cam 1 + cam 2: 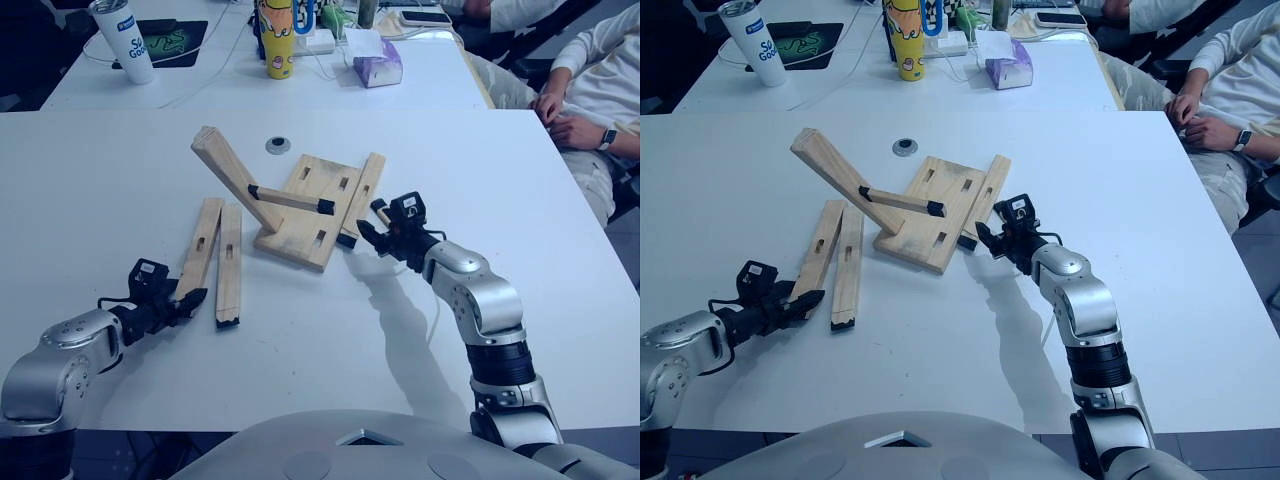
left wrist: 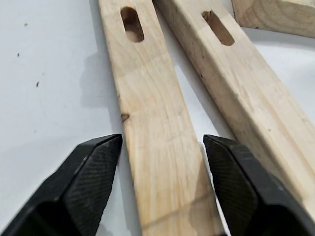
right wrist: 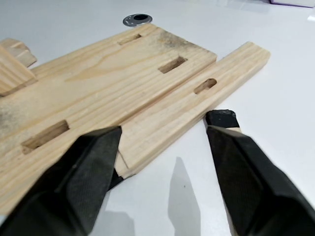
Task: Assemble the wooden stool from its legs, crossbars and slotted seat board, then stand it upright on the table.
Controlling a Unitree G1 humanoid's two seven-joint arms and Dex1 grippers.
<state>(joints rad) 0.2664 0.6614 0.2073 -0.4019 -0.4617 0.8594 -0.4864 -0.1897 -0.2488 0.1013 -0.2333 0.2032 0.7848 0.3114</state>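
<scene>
The slotted seat board (image 1: 310,212) lies flat mid-table. One thick leg (image 1: 232,172) rises tilted from its left side, and a crossbar (image 1: 290,200) with black ends rests across it. Another leg (image 3: 192,110) lies along the board's right edge. My right gripper (image 3: 165,128) is open, its fingers in the air just right of that leg's near end. A short black-tipped crossbar (image 3: 224,120) lies beside one finger. Two slotted legs (image 1: 203,245) (image 1: 230,262) lie side by side at the left. My left gripper (image 2: 162,141) is open around the near end of the outer leg (image 2: 152,123), not gripping it.
A metal grommet (image 1: 278,145) sits in the table behind the board. On the far table stand a white tumbler (image 1: 125,38), a yellow cup (image 1: 277,40) and a tissue pack (image 1: 378,68). A person (image 1: 600,90) sits beyond the right edge. The near table surface is bare.
</scene>
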